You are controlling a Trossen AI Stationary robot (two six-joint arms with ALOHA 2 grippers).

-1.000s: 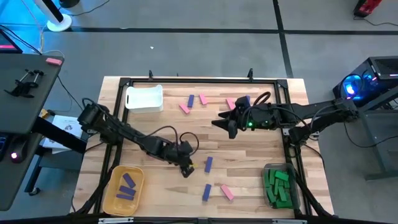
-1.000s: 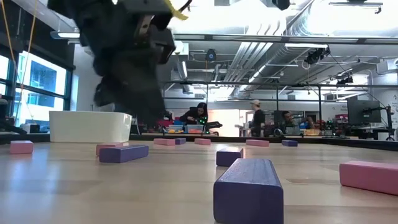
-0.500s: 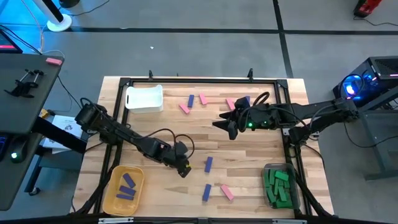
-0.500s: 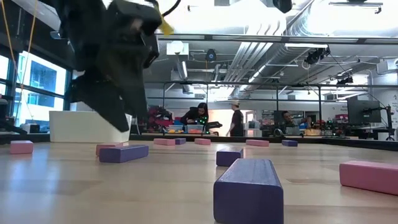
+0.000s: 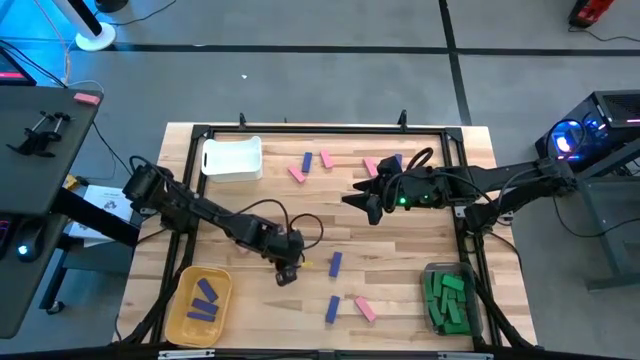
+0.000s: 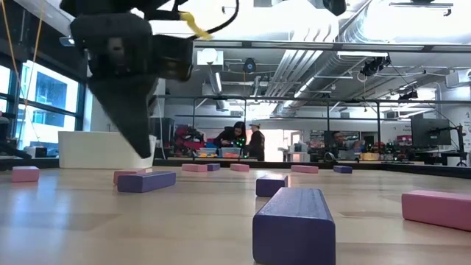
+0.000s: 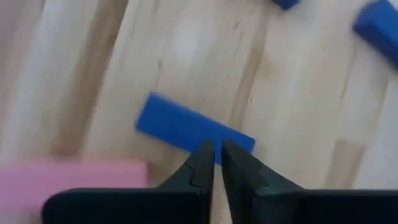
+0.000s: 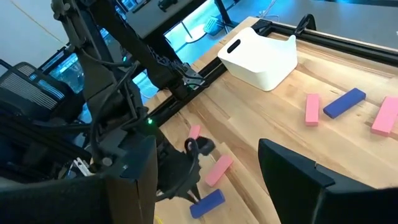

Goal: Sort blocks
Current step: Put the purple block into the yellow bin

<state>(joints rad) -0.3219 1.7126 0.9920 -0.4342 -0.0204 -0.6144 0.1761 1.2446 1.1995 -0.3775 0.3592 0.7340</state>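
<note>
In the high view, the left claw (image 5: 285,275) is hanging over the lower centre of the wooden tabletop (image 5: 260,195), closed on nothing. Three blocks are lying just to its right: a blue-purple block (image 5: 335,264), a second blue-purple block (image 5: 332,309) lower down, and a pink block (image 5: 365,309) beside that one. The right claw (image 5: 356,201) is waiting right of centre, fingers spread. More pink and blue-purple blocks are sitting near the top centre. A white bin (image 5: 232,158) is standing at upper left, a yellow bin (image 5: 200,305) holding blue-purple blocks at lower left, and a clear bin (image 5: 452,297) holding green blocks at lower right.

In the low view, the left claw (image 6: 140,143) is hanging at upper left, its tips clear of the tabletop, while a large blue-purple block (image 6: 294,224) is filling the lower centre.

In the left wrist view, the closed fingers (image 7: 202,171) are pointing at a blue-purple block (image 7: 180,127) beneath them.

In the right wrist view, the wide-apart fingers (image 8: 292,171) are framing the tabletop, with the white bin (image 8: 261,59) at the top.
</note>
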